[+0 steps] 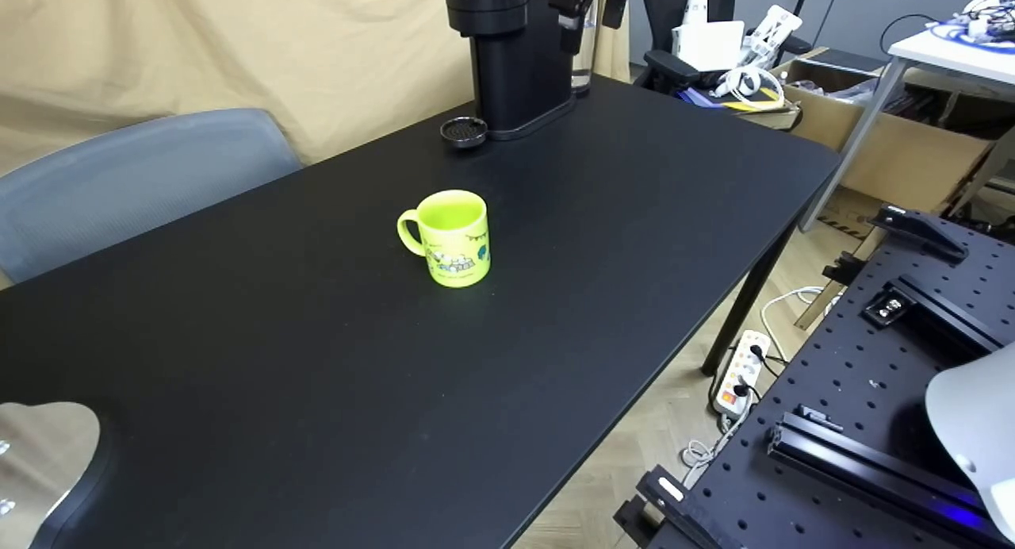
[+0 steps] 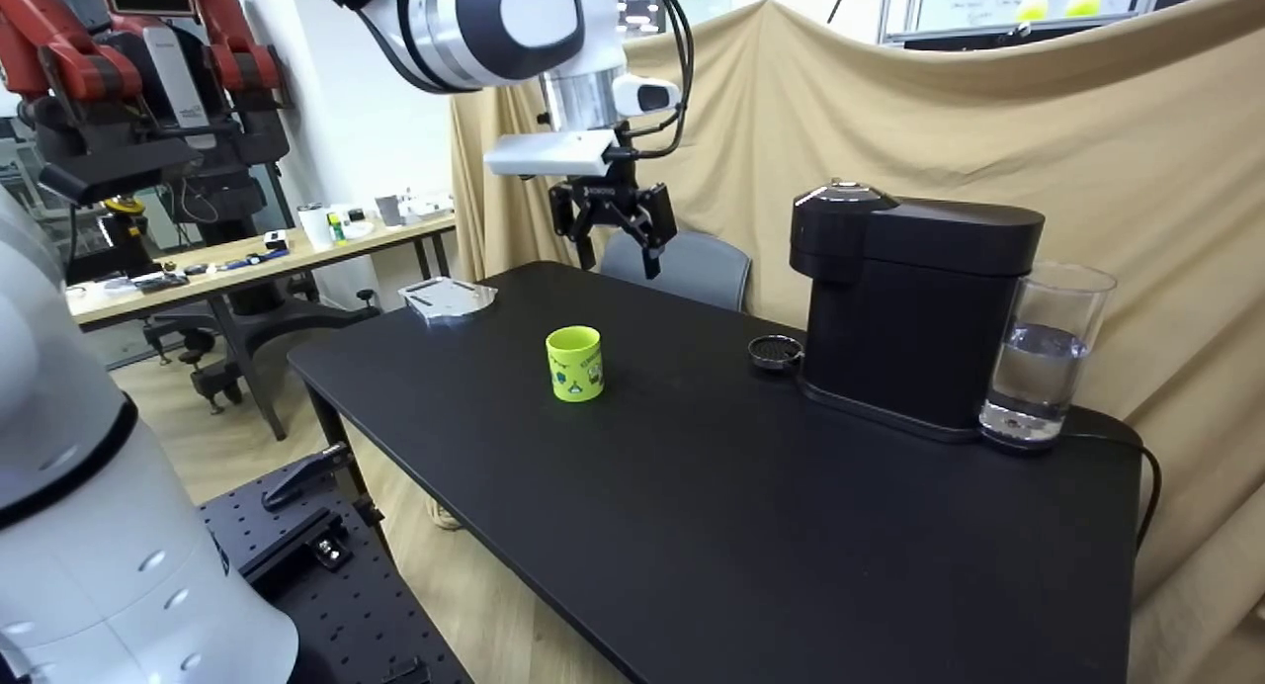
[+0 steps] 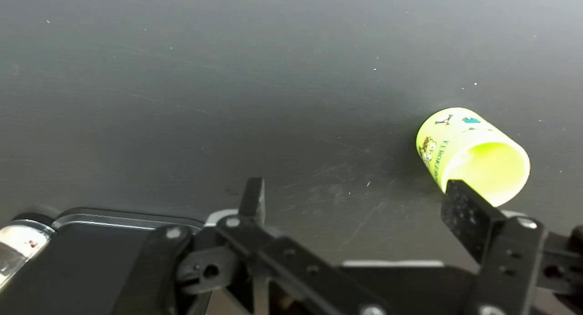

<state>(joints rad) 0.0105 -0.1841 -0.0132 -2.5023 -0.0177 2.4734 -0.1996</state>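
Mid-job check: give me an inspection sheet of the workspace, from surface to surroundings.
Surface: black table, light specks and scratches in the wrist view.
Things: lime-green mug, upright; coffee machine, its clear tank part-filled.
Clutter: shiny plate at one table end.
Gripper: open, above the table, nothing held.
Cables: black cable dropping over the table edge; power strip on the floor, cords plugged in.
Surroundings: blue-grey chair, beige curtain, red-armed robot.

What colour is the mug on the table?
The mug is bright yellow-green with a cartoon print, clearest in an exterior view.
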